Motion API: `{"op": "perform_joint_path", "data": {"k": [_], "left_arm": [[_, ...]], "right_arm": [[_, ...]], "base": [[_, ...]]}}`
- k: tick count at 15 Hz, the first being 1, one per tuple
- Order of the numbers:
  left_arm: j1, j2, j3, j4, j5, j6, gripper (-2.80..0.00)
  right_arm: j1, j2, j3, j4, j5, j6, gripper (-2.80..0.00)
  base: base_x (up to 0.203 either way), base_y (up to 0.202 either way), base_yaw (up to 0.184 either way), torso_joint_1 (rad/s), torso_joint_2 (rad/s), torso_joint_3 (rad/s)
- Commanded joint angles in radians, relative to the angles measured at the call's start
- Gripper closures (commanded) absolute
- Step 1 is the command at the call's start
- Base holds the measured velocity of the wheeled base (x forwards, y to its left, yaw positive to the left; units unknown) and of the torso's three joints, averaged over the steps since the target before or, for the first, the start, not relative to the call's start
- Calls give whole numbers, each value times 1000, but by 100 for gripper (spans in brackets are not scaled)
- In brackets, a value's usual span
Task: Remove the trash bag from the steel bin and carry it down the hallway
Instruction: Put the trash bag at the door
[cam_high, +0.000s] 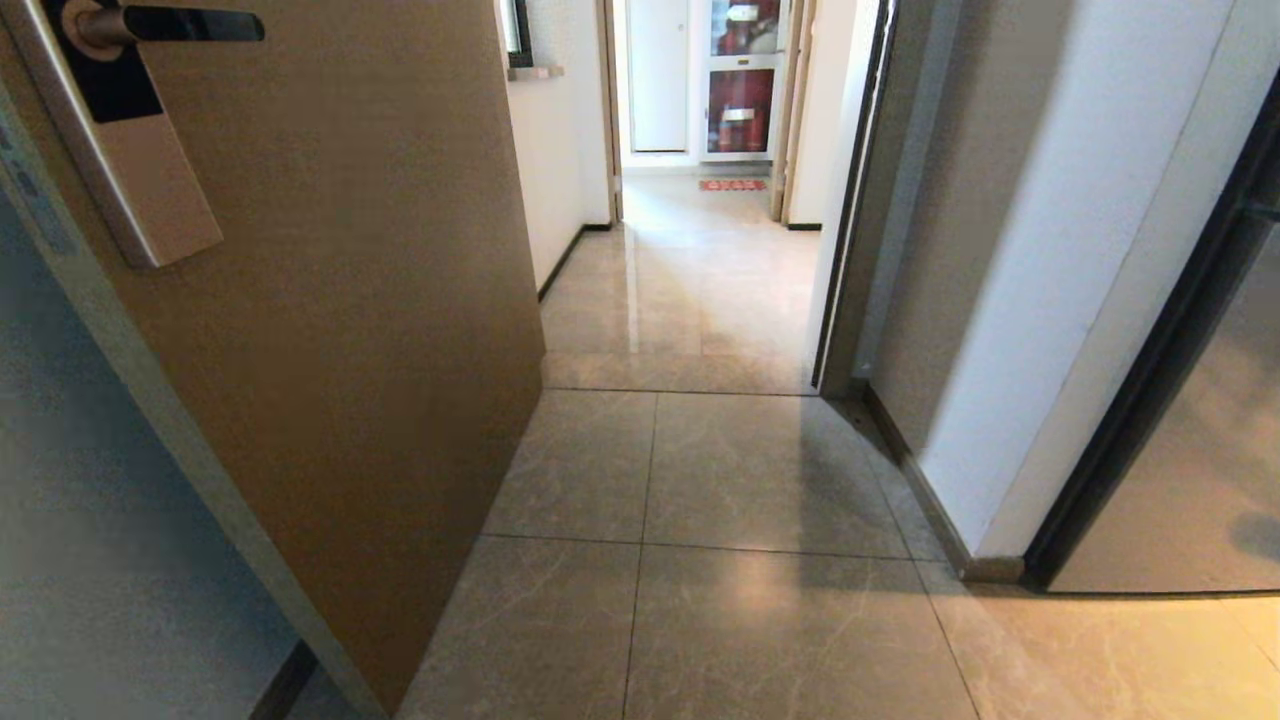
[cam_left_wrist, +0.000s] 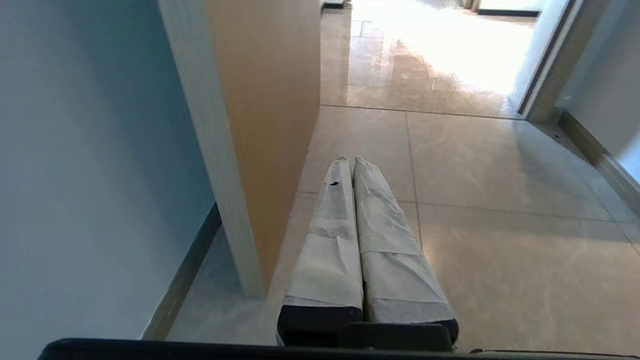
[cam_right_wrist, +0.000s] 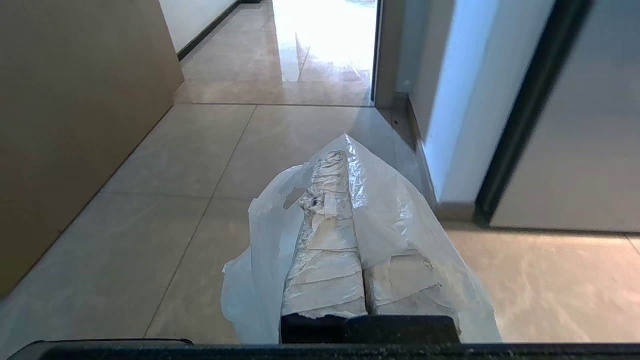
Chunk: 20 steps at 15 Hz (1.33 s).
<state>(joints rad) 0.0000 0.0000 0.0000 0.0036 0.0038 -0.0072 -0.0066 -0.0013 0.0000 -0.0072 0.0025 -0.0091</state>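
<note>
right now my right jaws (cam_right_wrist: 345, 160) are pressed together on the trash bag (cam_right_wrist: 400, 215), its thin white plastic draped over both taped fingers (cam_right_wrist: 325, 270) and hanging down on either side above the floor tiles (cam_right_wrist: 165, 240). my left jaws (cam_left_wrist: 354, 162) are closed too, finger against finger, with nothing between them. ahead, the hallway (cam_high: 690, 290) runs on in glossy tile past an open brown door (cam_high: 380, 320) on my left and a white wall corner (cam_high: 1040, 330) on my right. a red cabinet (cam_high: 740, 100) stands at the far end.
</note>
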Motion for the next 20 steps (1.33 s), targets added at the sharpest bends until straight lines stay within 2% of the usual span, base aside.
{"op": "perform_joint_path", "data": {"k": [1,20], "left_arm": [[0,0,0,-1,-1,0,0],[0,0,0,-1,-1,0,0]], "right_arm": [[0,0,0,0,-1,0,0],[-1,0,0,0,0,0,0]], "base": [[192,0,2,2,7,4],[192,0,0,1,3,2]]}}
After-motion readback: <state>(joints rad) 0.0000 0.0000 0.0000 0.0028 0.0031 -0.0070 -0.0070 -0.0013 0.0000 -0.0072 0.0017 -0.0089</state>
